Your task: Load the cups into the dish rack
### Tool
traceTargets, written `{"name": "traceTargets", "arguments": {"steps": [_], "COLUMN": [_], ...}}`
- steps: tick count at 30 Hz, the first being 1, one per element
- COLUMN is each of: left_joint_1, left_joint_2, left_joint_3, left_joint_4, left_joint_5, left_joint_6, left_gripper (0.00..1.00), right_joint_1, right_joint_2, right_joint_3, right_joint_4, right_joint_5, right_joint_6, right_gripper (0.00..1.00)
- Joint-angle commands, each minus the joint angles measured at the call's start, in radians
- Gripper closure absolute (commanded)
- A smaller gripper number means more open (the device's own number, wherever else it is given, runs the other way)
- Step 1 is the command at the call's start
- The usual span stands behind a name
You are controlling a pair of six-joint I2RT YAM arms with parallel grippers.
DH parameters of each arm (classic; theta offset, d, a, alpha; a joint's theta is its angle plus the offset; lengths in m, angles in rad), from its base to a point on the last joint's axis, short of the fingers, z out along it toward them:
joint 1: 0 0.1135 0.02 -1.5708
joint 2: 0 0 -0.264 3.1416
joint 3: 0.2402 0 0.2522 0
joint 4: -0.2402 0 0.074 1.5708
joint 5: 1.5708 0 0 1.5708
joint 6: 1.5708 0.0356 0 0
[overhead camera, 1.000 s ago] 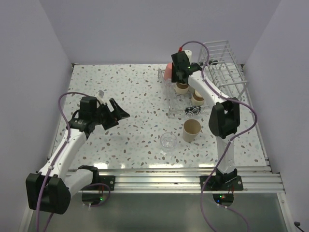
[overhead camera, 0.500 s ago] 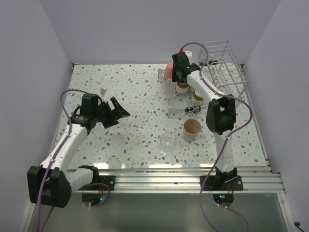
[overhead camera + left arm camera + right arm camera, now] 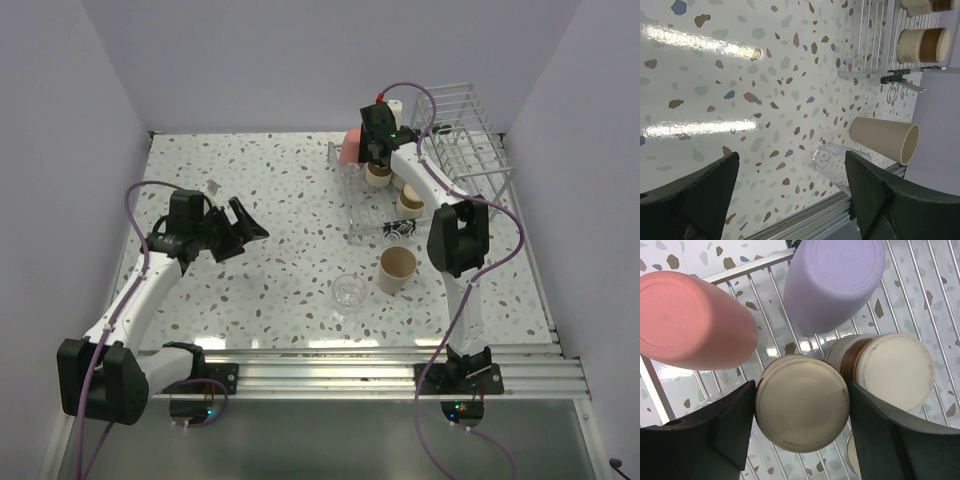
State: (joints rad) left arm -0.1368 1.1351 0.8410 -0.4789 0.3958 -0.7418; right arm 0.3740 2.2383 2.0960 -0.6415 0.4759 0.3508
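Observation:
My right gripper [image 3: 377, 150] hovers over the low grid of the dish rack [image 3: 460, 130]. Its fingers [image 3: 715, 440] press both sides of an upside-down brownish cup [image 3: 802, 407] standing on the wires. Around that cup, also upside down, are a coral-red cup [image 3: 690, 320], a lavender cup [image 3: 835, 280] and a second brownish cup [image 3: 895, 370]. My left gripper [image 3: 245, 232] is open and empty above the table's left half. A clear cup [image 3: 348, 293] and a taller beige cup [image 3: 397, 268] stand on the table in front of the rack; both show in the left wrist view, clear [image 3: 832, 165] and beige [image 3: 885, 140].
The taller cage part of the rack [image 3: 465, 110] stands at the back right against the wall. The rack's front edge [image 3: 875, 45] shows in the left wrist view, with a brownish cup [image 3: 922, 45] on it. A metal rail [image 3: 350, 360] runs along the table's near edge.
My right gripper has shifted slightly toward the back over the rack. My left gripper has barely moved and stayed open.

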Motion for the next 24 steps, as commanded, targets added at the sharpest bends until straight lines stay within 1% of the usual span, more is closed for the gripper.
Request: {"name": "traceTargets", "arguments": {"steps": [1, 2, 4, 9, 11, 12, 14, 15, 17, 24], "left_joint_1": [0.008, 0.008, 0.008, 0.008, 0.008, 0.008, 0.008, 0.008, 0.008, 0.008], "left_joint_2": [0.002, 0.0, -0.004, -0.018, -0.026, -0.029, -0.04, -0.046, -0.054, -0.09], "left_joint_3": [0.038, 0.038, 0.036, 0.032, 0.029, 0.027, 0.026, 0.024, 0.023, 0.018], "left_joint_4": [0.011, 0.01, 0.01, 0.007, 0.006, 0.003, 0.003, 0.0, -0.001, -0.015], "left_joint_5": [-0.008, -0.006, -0.005, -0.006, -0.008, -0.008, -0.006, -0.006, -0.006, -0.008], "left_joint_6": [0.015, 0.016, 0.015, 0.015, 0.013, 0.013, 0.015, 0.013, 0.013, 0.012], "left_gripper": [0.11, 0.11, 0.11, 0.11, 0.11, 0.11, 0.11, 0.11, 0.11, 0.11], "right_joint_1": [-0.004, -0.003, -0.004, -0.003, -0.004, -0.003, -0.003, -0.003, -0.003, 0.003], "right_joint_2": [0.001, 0.0, -0.002, -0.009, -0.012, -0.016, -0.026, -0.029, -0.037, -0.098], "right_joint_3": [0.038, 0.036, 0.036, 0.036, 0.036, 0.035, 0.033, 0.032, 0.029, 0.033], "right_joint_4": [0.026, 0.026, 0.026, 0.025, 0.025, 0.025, 0.023, 0.025, 0.022, 0.029], "right_joint_5": [-0.003, -0.006, -0.01, -0.022, -0.026, -0.028, -0.028, -0.028, -0.026, -0.033], "right_joint_6": [0.008, 0.008, 0.01, 0.011, 0.011, 0.011, 0.013, 0.013, 0.013, 0.007], "right_gripper": [0.68, 0.56, 0.48, 0.25, 0.19, 0.15, 0.11, 0.04, 0.02, 0.02]}}
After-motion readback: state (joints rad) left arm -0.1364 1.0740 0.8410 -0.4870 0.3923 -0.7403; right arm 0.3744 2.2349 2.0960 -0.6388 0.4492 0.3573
